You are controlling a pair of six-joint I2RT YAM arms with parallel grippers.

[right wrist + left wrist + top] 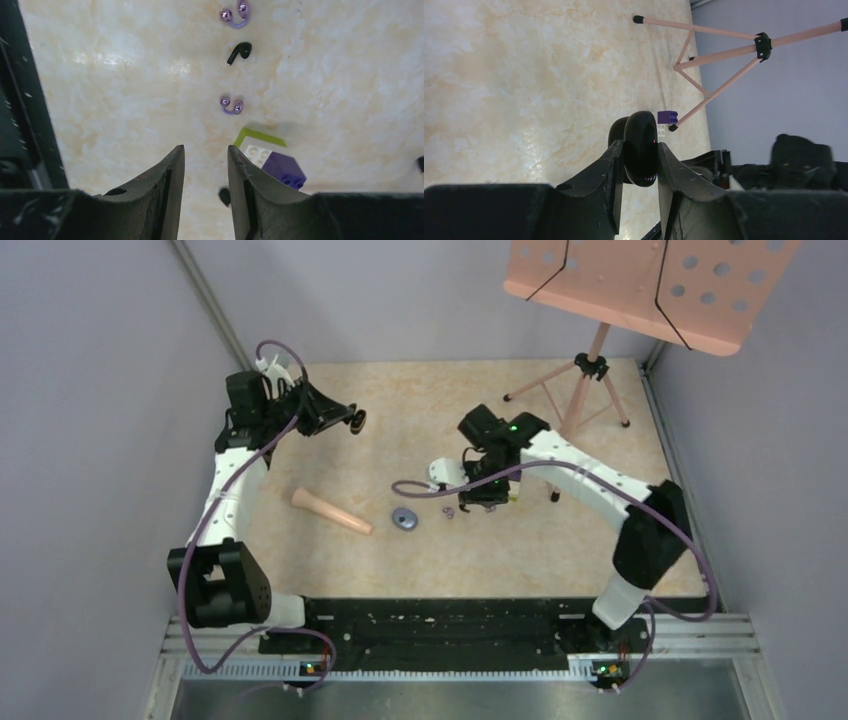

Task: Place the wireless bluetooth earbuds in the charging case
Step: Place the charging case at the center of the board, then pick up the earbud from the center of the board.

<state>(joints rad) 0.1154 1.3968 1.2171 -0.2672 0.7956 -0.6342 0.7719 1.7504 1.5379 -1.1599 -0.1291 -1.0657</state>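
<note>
Earbuds [241, 50] sharp only from right wrist, right pincer [205, 150] ajar, left pincer [640, 149] clamps case [641, 131]

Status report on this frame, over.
Left gripper shut on black charging case. Right gripper open, empty, over loose earbuds on table. Purple block close beside it.

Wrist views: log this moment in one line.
left gripper shut on glossy black rounded case | right gripper open, empty | black stemmed earbud, two pale purple ring earbuds loose on beige marbled table

robot lab cell, grey walls [90, 390], alu rail [460, 665]
</note>
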